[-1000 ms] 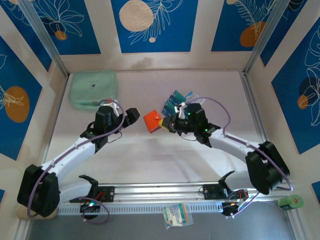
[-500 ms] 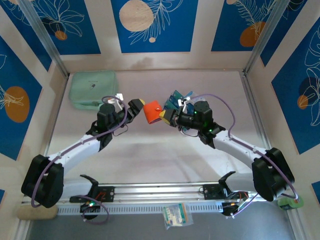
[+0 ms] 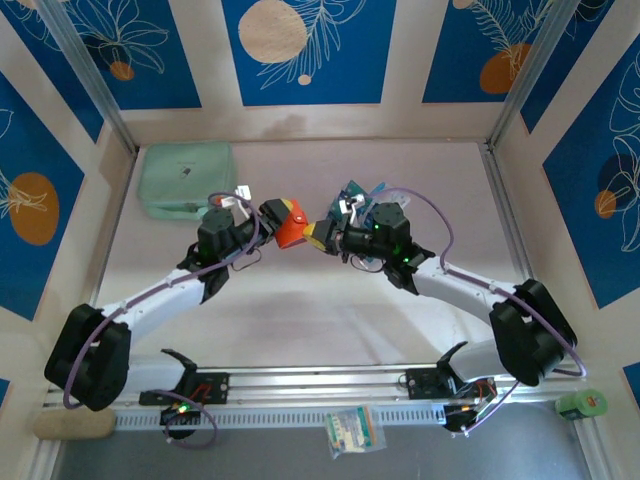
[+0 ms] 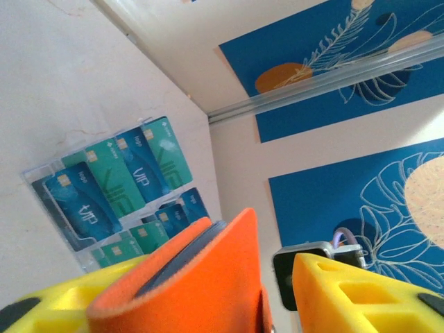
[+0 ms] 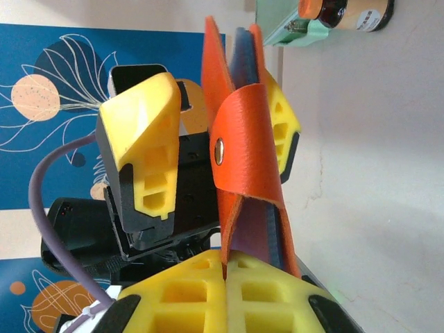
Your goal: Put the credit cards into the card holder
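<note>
The card holder [image 3: 291, 226], a small orange wallet with a snap tab, hangs above the table's middle between both grippers. My right gripper [image 5: 229, 260] is shut on one flap edge of it [image 5: 246, 139], and the wallet gapes slightly with its dark lining showing. My left gripper [image 4: 201, 284] straddles the other end of the wallet [image 4: 208, 277]. One yellow finger [image 5: 281, 132] lies against it, the other finger [image 5: 142, 139] stands off with a gap. Several teal and blue credit cards [image 4: 118, 180] lie fanned on the table behind the right gripper [image 3: 316, 232], partly hidden by it.
A mint-green zip pouch [image 3: 186, 178] lies at the back left. A sachet packet [image 3: 353, 431] sits in front of the arm rail and a green object [image 3: 581, 404] at the near right corner. Blue patterned walls enclose the table on three sides.
My left gripper has come in from the left and its jaws have narrowed around the card holder. The right gripper has carried the wallet slightly back and left to meet it.
</note>
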